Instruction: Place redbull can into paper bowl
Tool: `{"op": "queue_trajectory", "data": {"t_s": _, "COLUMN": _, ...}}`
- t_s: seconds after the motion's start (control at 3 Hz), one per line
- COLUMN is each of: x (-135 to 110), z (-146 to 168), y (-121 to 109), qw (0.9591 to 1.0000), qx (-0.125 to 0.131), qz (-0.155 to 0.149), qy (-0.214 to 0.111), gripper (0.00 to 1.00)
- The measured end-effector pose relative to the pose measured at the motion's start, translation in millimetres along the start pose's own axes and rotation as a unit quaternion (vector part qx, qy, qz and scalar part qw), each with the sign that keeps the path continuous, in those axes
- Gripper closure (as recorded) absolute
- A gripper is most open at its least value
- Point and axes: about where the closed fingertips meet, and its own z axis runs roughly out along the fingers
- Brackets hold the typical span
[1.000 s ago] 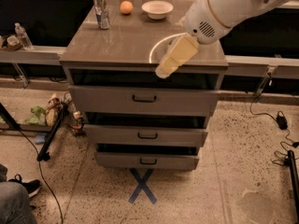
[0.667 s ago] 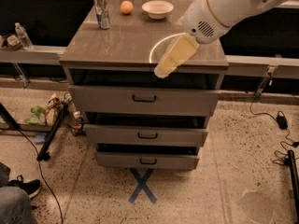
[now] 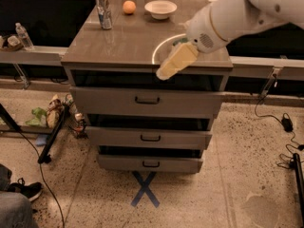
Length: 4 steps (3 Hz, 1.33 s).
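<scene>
The redbull can stands upright at the back left of the grey cabinet top. The white paper bowl sits at the back centre-right. An orange ball lies between them. My gripper hangs near the front edge of the cabinet top, right of centre, well in front of the bowl and far right of the can. It holds nothing that I can see. The white arm comes in from the upper right.
The cabinet has three drawers slightly ajar. A clear water bottle stands on the left ledge. Cables lie on the right floor, clutter and a stand leg on the left. A blue X marks the floor.
</scene>
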Motion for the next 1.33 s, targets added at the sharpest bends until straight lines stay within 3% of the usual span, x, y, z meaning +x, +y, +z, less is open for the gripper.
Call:
{"op": "queue_trajectory", "data": {"t_s": 0.33, "x": 8, "z": 8, "y": -45, "qw": 0.9949, "qx": 0.045, "qz": 0.01, "qy": -0.089, "gripper": 0.0}}
{"op": "queue_trajectory", "data": {"t_s": 0.67, "x": 7, "z": 10, "y": -85, "qw": 0.9803, "qx": 0.096, "qz": 0.025, "qy": -0.171, "gripper": 0.0}}
{"op": "queue_trajectory", "data": {"t_s": 1.0, "x": 4, "z": 20, "y": -98, "qw": 0.9717, "qx": 0.103, "qz": 0.061, "qy": -0.204, "gripper": 0.0}}
{"op": "queue_trajectory", "data": {"t_s": 1.33, "x": -1, "z": 60, "y": -113, "qw": 0.9625, "qx": 0.097, "qz": 0.105, "qy": -0.231, "gripper": 0.0}}
